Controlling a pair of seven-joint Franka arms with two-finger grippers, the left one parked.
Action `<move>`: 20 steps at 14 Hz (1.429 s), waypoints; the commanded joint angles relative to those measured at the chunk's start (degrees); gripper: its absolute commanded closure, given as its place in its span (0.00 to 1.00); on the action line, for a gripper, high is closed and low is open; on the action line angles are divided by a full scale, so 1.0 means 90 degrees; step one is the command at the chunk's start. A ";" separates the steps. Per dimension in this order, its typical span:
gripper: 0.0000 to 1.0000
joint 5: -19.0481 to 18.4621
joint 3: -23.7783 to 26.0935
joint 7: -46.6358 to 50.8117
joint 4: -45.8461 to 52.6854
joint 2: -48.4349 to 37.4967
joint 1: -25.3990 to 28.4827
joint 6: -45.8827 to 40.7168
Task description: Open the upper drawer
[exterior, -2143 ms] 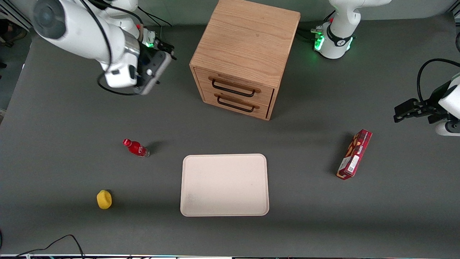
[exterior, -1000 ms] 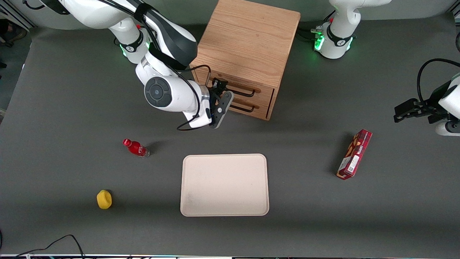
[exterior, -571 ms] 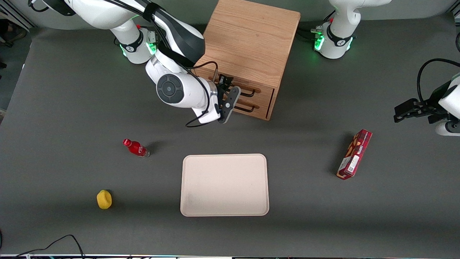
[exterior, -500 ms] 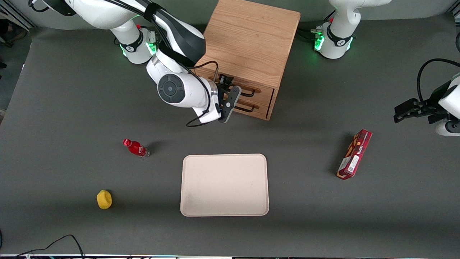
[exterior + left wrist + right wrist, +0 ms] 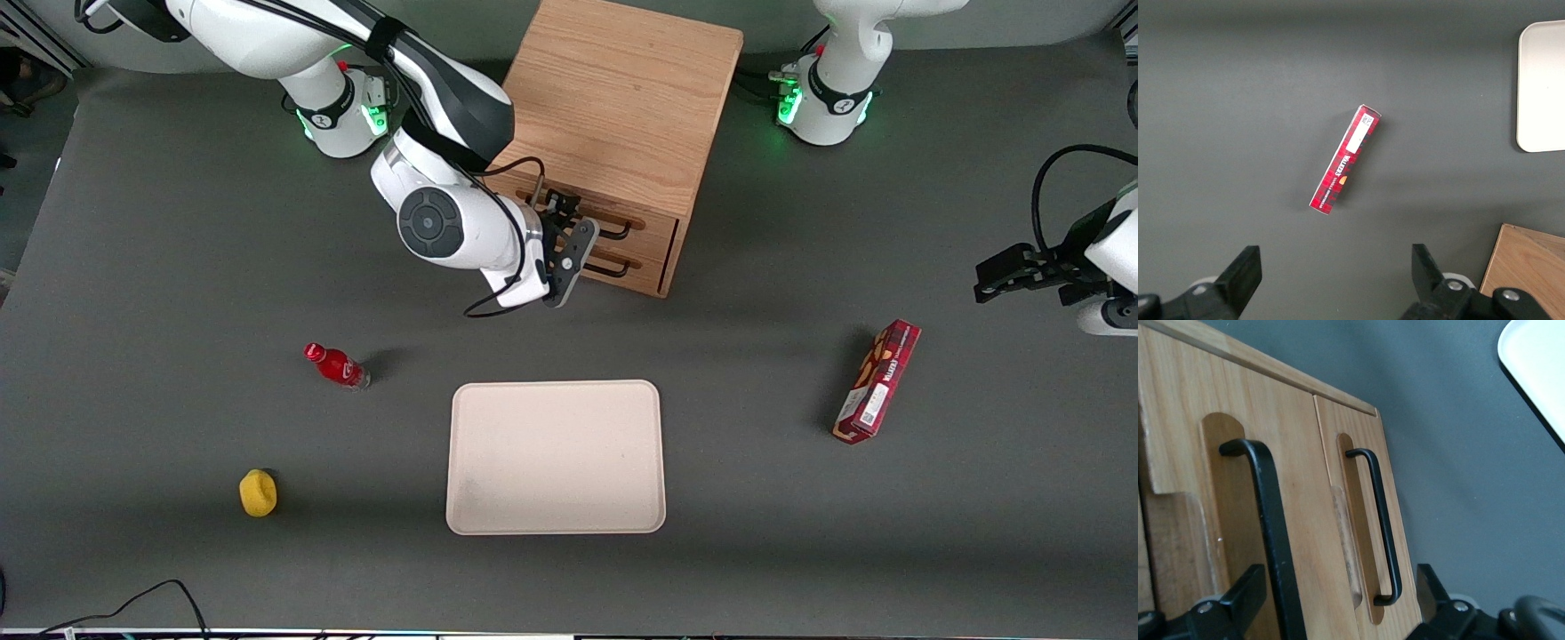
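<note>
Closing in from the table's working-arm end over two seconds, the gripper (image 5: 562, 233) now sits at the upper drawer (image 5: 645, 233), topmost in the cabinet (image 5: 622, 98); fingers (image 5: 1245, 600) apart, straddling its black handle (image 5: 1275, 540); drawer not pulled out yet; clamping comes next, likely.

The dark grey table (image 5: 178, 267) carries 5 things: an oak cabinet (image 5: 613, 98) toward 12 o'clock, a cream tray (image 5: 556, 458) at centre, a red bottle (image 5: 336, 365) and a yellow object (image 5: 258, 492) toward 8 o'clock, a red box (image 5: 877, 381) toward 3 o'clock.
</note>
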 commanded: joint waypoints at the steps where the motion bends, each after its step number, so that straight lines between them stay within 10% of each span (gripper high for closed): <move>1: 0.00 -0.0245 0.0044 0.0090 0.0050 0.0107 0.0020 0.0153; 20: 0.00 -0.0959 -0.0454 0.0061 0.1787 0.1230 -0.0126 0.0066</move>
